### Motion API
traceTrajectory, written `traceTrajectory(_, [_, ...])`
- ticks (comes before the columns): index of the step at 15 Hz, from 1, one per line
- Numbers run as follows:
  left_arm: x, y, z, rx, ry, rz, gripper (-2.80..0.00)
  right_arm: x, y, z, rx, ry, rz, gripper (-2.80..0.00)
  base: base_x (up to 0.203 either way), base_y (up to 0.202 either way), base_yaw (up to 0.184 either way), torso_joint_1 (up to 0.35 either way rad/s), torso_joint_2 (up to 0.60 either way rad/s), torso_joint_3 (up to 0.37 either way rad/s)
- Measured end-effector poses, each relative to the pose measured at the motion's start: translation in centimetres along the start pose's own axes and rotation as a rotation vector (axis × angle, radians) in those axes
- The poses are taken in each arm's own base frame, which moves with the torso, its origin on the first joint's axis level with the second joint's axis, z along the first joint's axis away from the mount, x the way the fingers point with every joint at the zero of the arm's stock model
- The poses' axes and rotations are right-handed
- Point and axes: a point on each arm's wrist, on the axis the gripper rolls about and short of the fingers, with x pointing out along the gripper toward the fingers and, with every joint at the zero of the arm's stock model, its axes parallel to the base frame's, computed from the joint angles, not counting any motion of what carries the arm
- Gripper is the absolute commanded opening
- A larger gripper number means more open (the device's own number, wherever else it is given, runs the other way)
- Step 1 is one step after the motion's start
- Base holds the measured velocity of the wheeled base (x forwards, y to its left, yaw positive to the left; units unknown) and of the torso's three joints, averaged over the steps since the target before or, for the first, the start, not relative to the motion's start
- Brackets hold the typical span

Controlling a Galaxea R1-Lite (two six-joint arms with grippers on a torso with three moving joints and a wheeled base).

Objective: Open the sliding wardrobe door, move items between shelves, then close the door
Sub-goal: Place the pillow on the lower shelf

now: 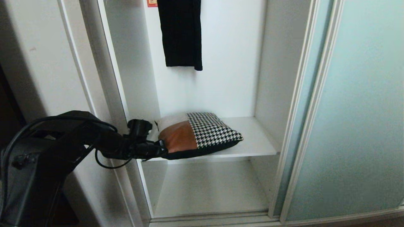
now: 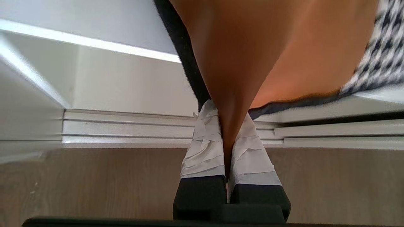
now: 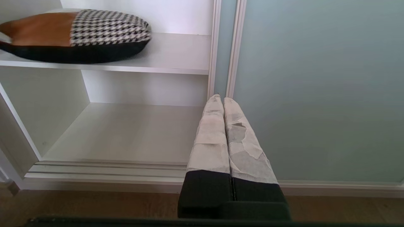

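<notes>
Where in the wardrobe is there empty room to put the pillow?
The bottom shelf is bare from side wall to side wall. On the upper shelf, only the strip between the cushion and the right wall is free. Its left end is crowded: the left gripper pinches the cushion's corner there.

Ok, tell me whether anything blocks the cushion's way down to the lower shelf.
Nothing visible does. The left gripper pinches the cushion at its tan corner on the upper shelf; the lower shelf lies bare, the sliding door off right.
</notes>
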Motion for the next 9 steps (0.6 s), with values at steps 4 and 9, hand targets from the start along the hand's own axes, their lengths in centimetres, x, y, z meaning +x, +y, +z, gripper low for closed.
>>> traceTrajectory(4, [-0.8,1.2,0.0,-0.028,0.024,0.034,-2.8,0.0,0.0,0.0,0.0,0.0,0.0,-2.8,0.0,0.0,0.0,0.0,0.0,0.0])
traceTrajectory(9, [-1.9,1.4,-0.9,-0.035,0.055,0.048,-2.8,0.0,0.0,0.0,0.0,0.0,0.0,-2.8,0.0,0.0,0.0,0.0,0.0,0.0])
